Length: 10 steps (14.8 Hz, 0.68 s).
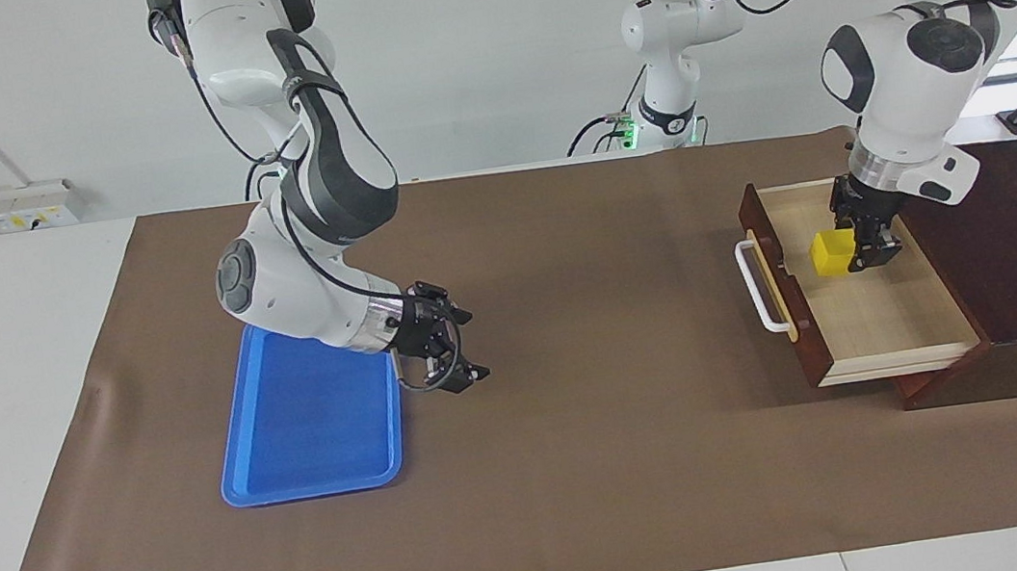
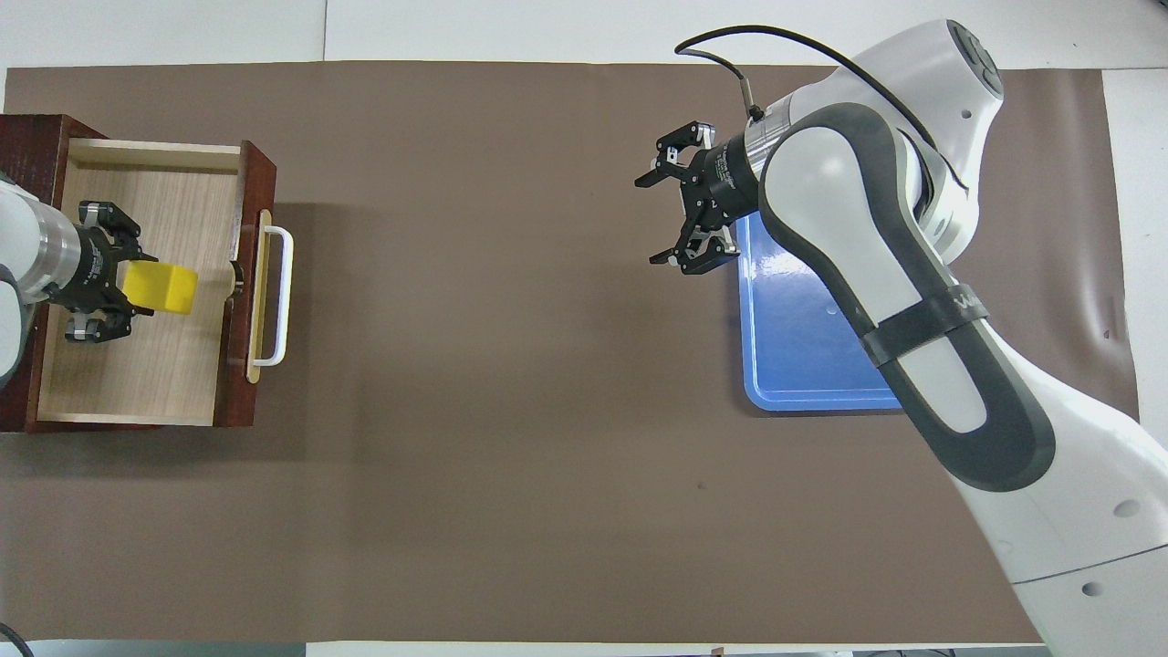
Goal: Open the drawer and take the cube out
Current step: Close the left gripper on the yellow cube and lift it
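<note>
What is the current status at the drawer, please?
Left gripper shut on the cube, over the open drawer. Right gripper open, waiting beside the blue tray. Nothing in the way.
</note>
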### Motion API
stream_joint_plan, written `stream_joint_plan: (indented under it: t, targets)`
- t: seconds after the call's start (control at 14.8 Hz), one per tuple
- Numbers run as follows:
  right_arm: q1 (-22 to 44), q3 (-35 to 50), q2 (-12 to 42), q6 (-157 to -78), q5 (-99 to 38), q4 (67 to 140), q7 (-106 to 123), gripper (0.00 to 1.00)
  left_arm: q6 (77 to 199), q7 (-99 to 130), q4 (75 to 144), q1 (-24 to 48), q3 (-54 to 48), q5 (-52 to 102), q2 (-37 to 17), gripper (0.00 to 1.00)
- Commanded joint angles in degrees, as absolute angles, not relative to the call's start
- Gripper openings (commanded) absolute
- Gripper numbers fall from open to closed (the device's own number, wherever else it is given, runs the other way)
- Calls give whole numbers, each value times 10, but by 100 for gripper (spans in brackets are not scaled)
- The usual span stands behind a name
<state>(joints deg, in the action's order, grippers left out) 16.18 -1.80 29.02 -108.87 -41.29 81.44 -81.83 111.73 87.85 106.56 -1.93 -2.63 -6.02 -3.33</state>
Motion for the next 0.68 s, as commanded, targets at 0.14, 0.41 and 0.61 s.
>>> stream_joint_plan:
  t: [0.14, 0.41, 0.61]
  targets:
    - [160, -18, 286, -1094, -430, 822, -798, 96, 985, 982, 920, 55, -26, -36, -82, 0]
    - [160, -18, 286, -1094, -429, 823, -798, 96, 1001, 1156, 925, 131, -28, -37, -81, 0]
    - [161, -18, 286, -1095, -430, 823, -798, 96, 1012, 1230, 937, 177, -29, -35, -80, 0]
